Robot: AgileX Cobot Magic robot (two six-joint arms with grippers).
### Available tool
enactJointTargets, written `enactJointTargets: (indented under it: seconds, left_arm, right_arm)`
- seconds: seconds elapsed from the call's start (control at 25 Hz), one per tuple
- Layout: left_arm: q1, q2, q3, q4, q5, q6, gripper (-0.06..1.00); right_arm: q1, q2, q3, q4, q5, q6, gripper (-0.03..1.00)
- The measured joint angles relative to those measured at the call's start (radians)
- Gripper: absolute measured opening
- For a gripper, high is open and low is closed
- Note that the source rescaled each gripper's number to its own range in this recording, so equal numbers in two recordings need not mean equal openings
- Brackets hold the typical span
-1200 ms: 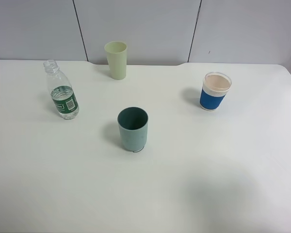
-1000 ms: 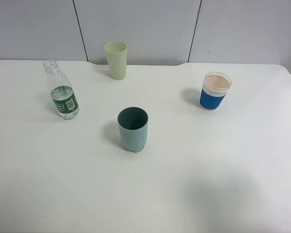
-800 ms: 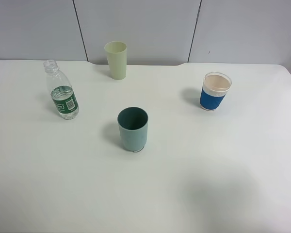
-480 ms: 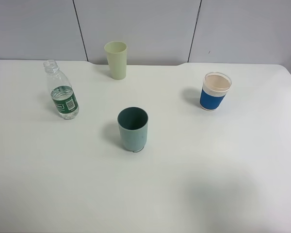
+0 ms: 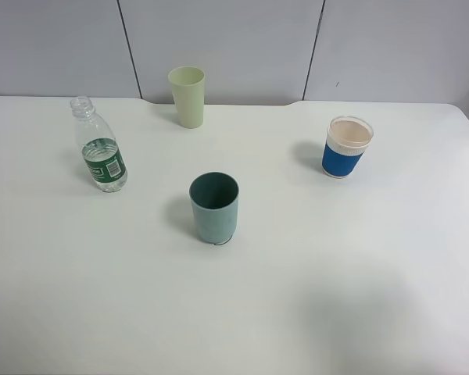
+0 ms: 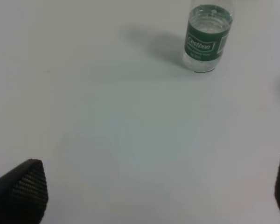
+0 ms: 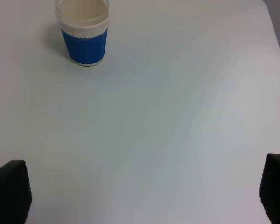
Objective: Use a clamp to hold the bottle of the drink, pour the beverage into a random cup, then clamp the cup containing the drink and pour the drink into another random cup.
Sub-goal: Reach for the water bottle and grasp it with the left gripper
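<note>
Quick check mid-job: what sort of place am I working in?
Probably a lab test bench: white table, plain grey wall panels behind, and a bottle, teal cup, pale green cup and blue-sleeved cup staged apart.

Bottle (image 6: 208, 32), left wrist view: the green label (image 6: 200, 45) carries one white script word. I read it as "Cestbon", but the focus is soft and I am not sure of every letter. A line of finer print sits under it, too blurred to read.

High camera, same label: a white panel (image 5: 113, 166) with small dark print, too small to read.

Blue-sleeved cup (image 7: 84, 44), teal cup (image 5: 214, 215), yellow-green cup (image 5: 187, 98): I can read nothing on any of them.
</note>
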Motion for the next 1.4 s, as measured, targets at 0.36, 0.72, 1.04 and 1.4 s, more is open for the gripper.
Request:
enactJointTargets:
  seconds: [0.36, 0.72, 1.04, 1.4]
  left_arm:
    - [0.000, 0.000, 0.000, 0.000, 0.000, 0.000, 1.00]
    - [0.000, 0.000, 0.000, 0.000, 0.000, 0.000, 1.00]
    - [0.000, 0.000, 0.000, 0.000, 0.000, 0.000, 1.00]
    - [0.000, 0.000, 0.000, 0.000, 0.000, 0.000, 1.00]
  right_arm:
    - [0.000, 0.000, 0.000, 0.000, 0.000, 0.000, 1.00]
    - [0.000, 0.000, 0.000, 0.000, 0.000, 0.000, 1.00]
    - [0.000, 0.000, 0.000, 0.000, 0.000, 0.000, 1.00]
    - [0.000, 0.000, 0.000, 0.000, 0.000, 0.000, 1.00]
